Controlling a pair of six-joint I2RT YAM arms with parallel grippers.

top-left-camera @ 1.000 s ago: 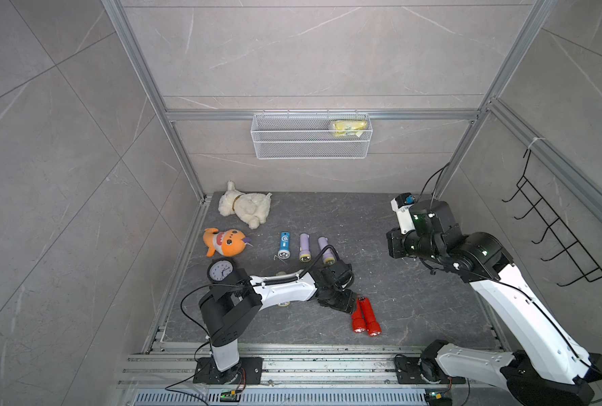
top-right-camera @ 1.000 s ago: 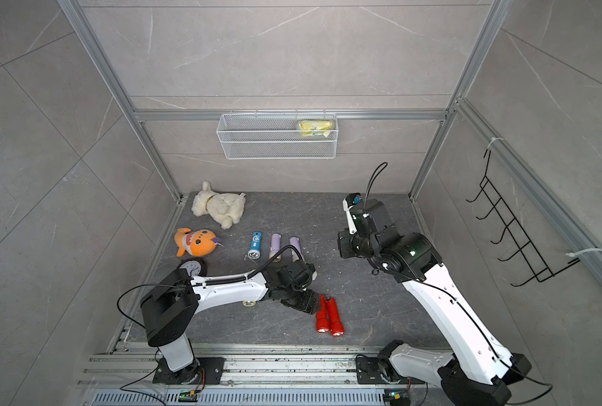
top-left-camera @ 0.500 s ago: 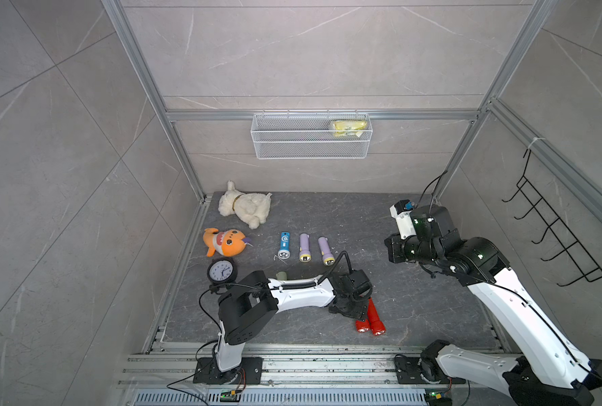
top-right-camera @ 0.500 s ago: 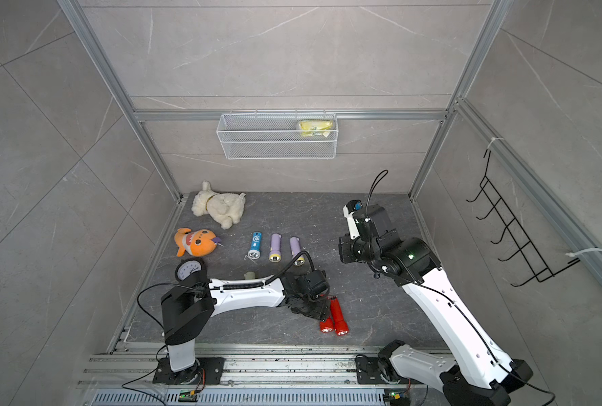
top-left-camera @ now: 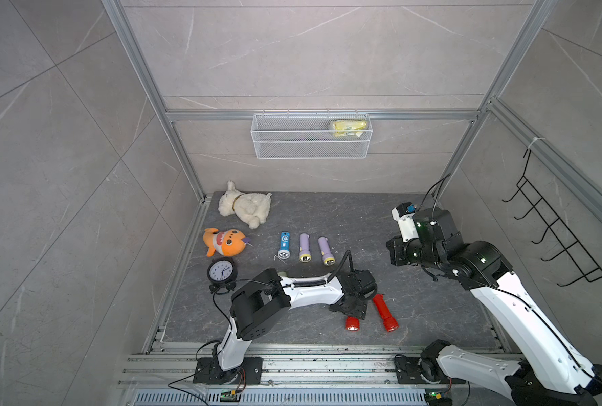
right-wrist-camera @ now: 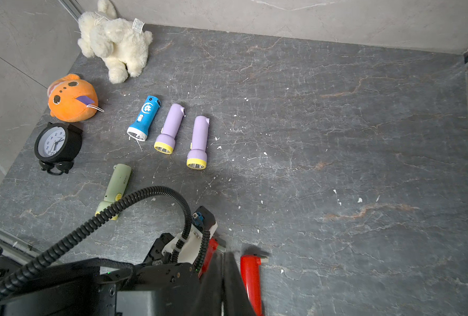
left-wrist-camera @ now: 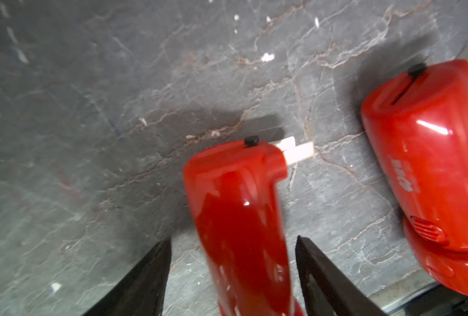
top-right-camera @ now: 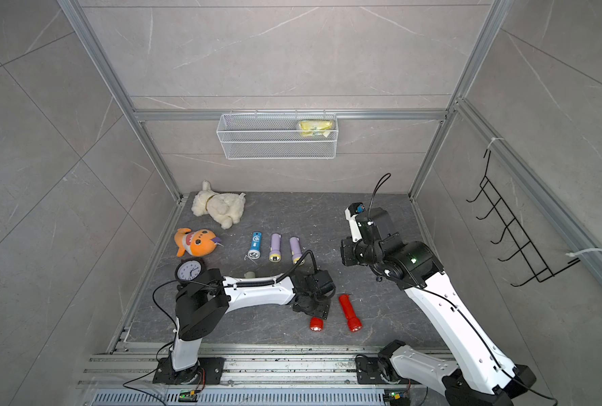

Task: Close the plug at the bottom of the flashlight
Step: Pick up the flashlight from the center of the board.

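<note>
Two red flashlights lie near the floor's front edge. My left gripper [left-wrist-camera: 232, 240] is open low over the left flashlight [left-wrist-camera: 238, 208], and floor shows between each finger and the body. Two white plug prongs [left-wrist-camera: 298, 151] stick out sideways from its bottom end. In both top views only this flashlight's head [top-left-camera: 352, 323] [top-right-camera: 316, 324] shows below the left gripper [top-left-camera: 350, 309]. The second red flashlight [top-left-camera: 384, 313] [left-wrist-camera: 429, 153] lies free just to the right. My right gripper [right-wrist-camera: 223, 257] is shut and empty, raised at the right [top-left-camera: 395, 251].
Behind the left arm lie a blue flashlight [top-left-camera: 284, 245] and two purple ones [top-left-camera: 304, 247] [top-left-camera: 325, 250]. A pale green flashlight [right-wrist-camera: 115, 188] is partly under the arm. A black clock [top-left-camera: 221, 271], an orange plush [top-left-camera: 225, 242] and a white plush [top-left-camera: 245, 209] sit left.
My left gripper has turned a little, low over the left red flashlight. The two red flashlights now lie farther apart. The right arm has shifted slightly.
</note>
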